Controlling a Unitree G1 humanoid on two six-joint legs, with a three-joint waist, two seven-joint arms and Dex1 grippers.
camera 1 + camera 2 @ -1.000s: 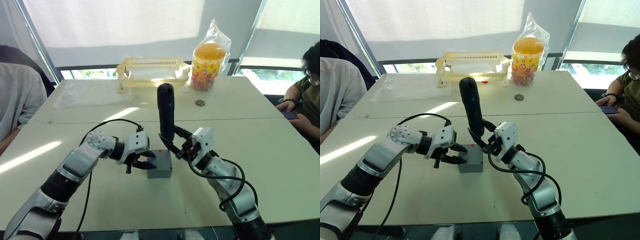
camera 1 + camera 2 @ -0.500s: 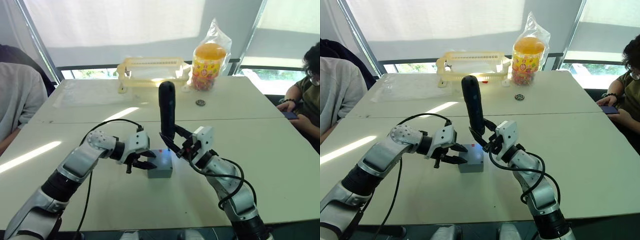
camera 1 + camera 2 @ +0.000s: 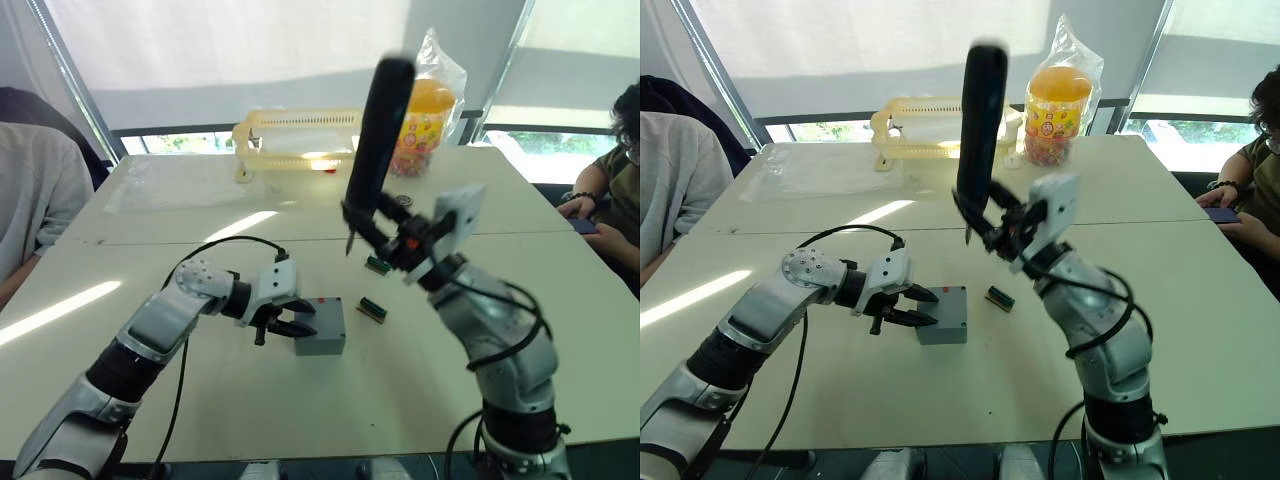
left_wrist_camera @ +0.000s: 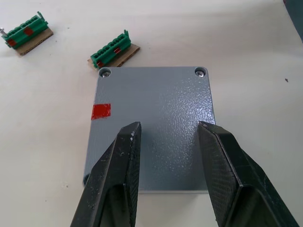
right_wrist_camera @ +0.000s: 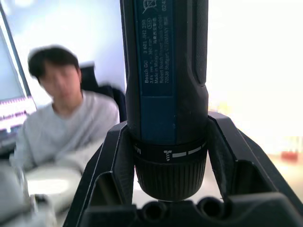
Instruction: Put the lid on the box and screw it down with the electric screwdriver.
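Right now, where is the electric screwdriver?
The right gripper holds the electric screwdriver up in the air, bit down, above the two green pieces lying right of the box.

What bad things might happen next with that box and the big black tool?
The electric screwdriver is held high, tilted, by the right gripper; it might slip. Lowered off target, its bit may miss the lid's corner screws. The left gripper is open over the box, so the box could slide when pushed.

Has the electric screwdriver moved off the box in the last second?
Yes. The electric screwdriver, held in the right gripper, has lifted up and away from the box; its bit now hangs well above the table.
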